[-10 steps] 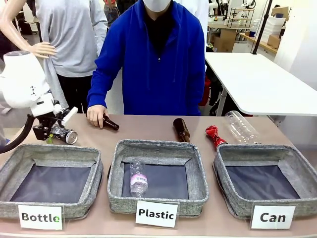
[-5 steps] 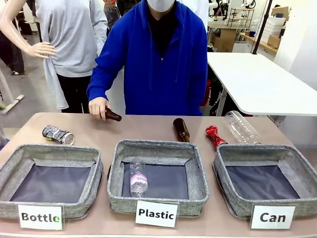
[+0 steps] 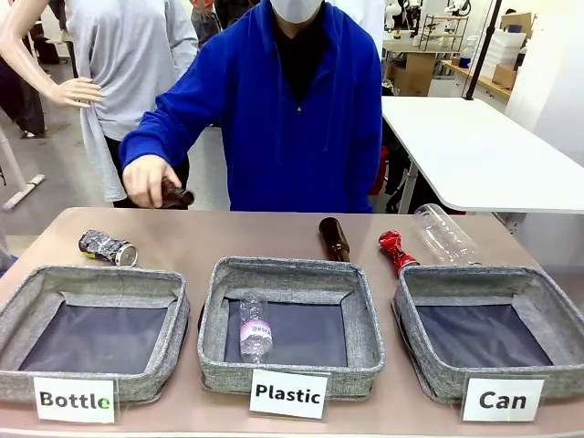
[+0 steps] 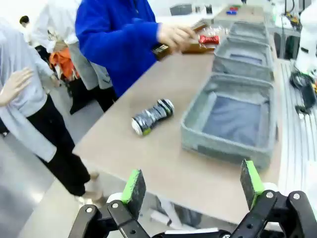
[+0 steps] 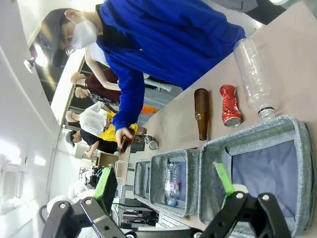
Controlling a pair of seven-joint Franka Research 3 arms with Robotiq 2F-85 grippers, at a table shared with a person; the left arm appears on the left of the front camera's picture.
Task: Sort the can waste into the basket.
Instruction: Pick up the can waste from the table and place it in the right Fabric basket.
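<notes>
I see the silver-grey can (image 3: 108, 247) lying on its side at the left of the front view, behind the "Bottle" basket (image 3: 91, 278). The red can (image 3: 396, 249) lies right of centre, just behind the far rim of the "Can" basket (image 3: 474, 276) at lower right. At upper left the person's hand (image 3: 149, 178) holds a brown bottle (image 3: 175, 195) off the table. In the wrist views, the left gripper (image 4: 193, 186) and the right gripper (image 5: 165, 182) both have jaws spread wide, gripping nothing.

1. A brown-topped worktable (image 3: 274, 233) spans the foreground.
2. Behind it, to the right, a white table (image 3: 474, 146) stands beside a white wall (image 3: 561, 73).
3. Farther back are a metal shelf rack (image 3: 443, 32) and cardboard boxes (image 3: 412, 78).
4. The floor (image 3: 41, 151) is grey, and the light is bright and even.
</notes>
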